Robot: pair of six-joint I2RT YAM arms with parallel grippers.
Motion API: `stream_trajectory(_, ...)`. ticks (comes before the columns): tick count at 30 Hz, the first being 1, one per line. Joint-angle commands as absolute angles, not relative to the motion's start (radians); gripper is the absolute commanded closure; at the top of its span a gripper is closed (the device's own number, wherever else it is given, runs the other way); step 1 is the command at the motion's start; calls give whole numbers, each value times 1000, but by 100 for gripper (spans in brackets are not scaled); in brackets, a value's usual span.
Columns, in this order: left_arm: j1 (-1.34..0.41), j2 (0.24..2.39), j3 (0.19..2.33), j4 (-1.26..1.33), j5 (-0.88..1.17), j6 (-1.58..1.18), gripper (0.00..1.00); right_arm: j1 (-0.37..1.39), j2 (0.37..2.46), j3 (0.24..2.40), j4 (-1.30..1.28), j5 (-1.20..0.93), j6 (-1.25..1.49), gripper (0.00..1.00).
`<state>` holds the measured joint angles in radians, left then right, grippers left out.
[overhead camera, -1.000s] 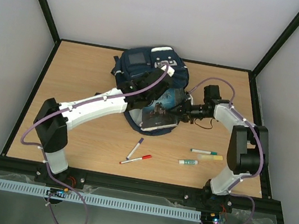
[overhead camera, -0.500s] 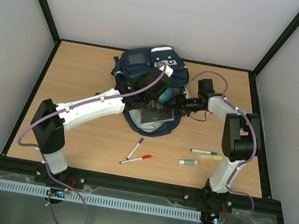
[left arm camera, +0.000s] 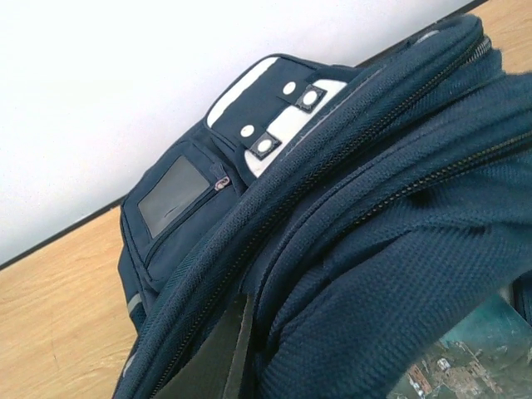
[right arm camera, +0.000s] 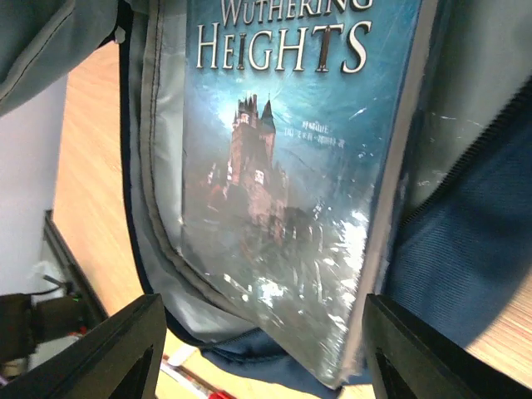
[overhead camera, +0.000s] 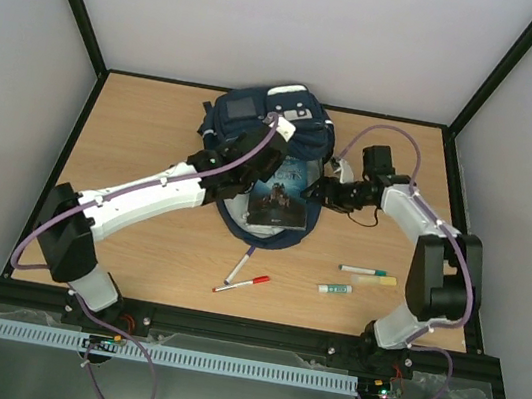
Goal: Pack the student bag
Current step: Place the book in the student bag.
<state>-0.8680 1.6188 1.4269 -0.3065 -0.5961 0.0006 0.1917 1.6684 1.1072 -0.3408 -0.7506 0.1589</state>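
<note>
Your right hand sits just beside the right edge of the book. Its fingers are spread wide and grip nothing. The book lies straight ahead of it in the mouth of the bag, which rests at the far middle of the table. The book's long axis runs from the bag's far side toward you, and its near end shows at the lip of the opening. It is a flat, stiff paperback with a glossy blue cover that catches the light, and it rests on smooth grey lining. The bag itself is soft, coarse-woven navy cloth with heavy zips, so it will sag. Your left hand is closed and seems to pinch the upper flap, which holds the mouth open. What is left lies nearer to you. A green pen and a glue stick are near the right arm, while a purple pen and a red pen lie mid-table. All four are thin, hard and round, and all but the purple pen lie roughly crosswise. I judge the right hand better placed to fetch them.
</note>
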Motion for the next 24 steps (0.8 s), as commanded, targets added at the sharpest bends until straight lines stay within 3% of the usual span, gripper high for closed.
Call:
stream_trajectory(1, -846, 1504, 1392, -177, -574, -37, 98, 202, 1543, 1054, -415, -636, 21, 36)
stream_trajectory(6, -822, 1459, 1330, -134, -526, -47, 98, 299, 1367, 946, -400, -465, -187, 45)
stream_trajectory(13, -796, 1457, 1291, -115, -446, -77, 97, 600, 1188, 757, -226, -95, -556, 59)
stream_trajectory(24, -793, 1438, 1292, -127, -407, -90, 98, 807, 1378, 773, -55, 239, -745, 69)
